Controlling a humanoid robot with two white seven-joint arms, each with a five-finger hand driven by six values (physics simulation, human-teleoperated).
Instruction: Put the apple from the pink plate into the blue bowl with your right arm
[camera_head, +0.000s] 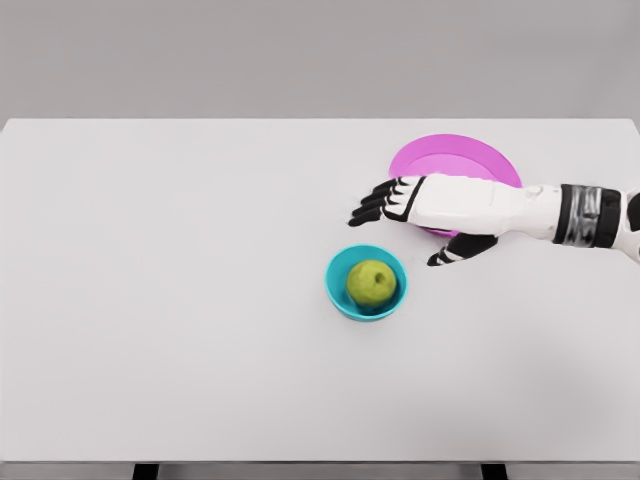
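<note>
Apple (372, 283), yellow-green, sitting inside the blue bowl (338, 290), filling most of the hollow, stem dimple facing up; bowl standing on the white table (160, 300) a little right of centre, nearer than the pink plate (455, 152) and apart from it; plate lying farther back and to the right, showing only bare pink surface, partly hidden by the arm crossing over its near half.

Right hand (420, 215) reaching in from the right edge, hanging above the table between plate and bowl, just to the right of the bowl and a little farther back; holding nothing; black fingers (375, 206) stretching out leftward, loosely spread and only slightly bent; thumb (455, 250) pointing down and left toward the bowl, apart from the other fingers; palm facing down; not touching the bowl or the apple, as far as visible.

White forearm running nearly level toward the right edge, with a grey and black wrist band (590, 215) close to that edge.

Table reaching across almost the whole width; plain grey wall (300, 50) lying beyond its far edge.
</note>
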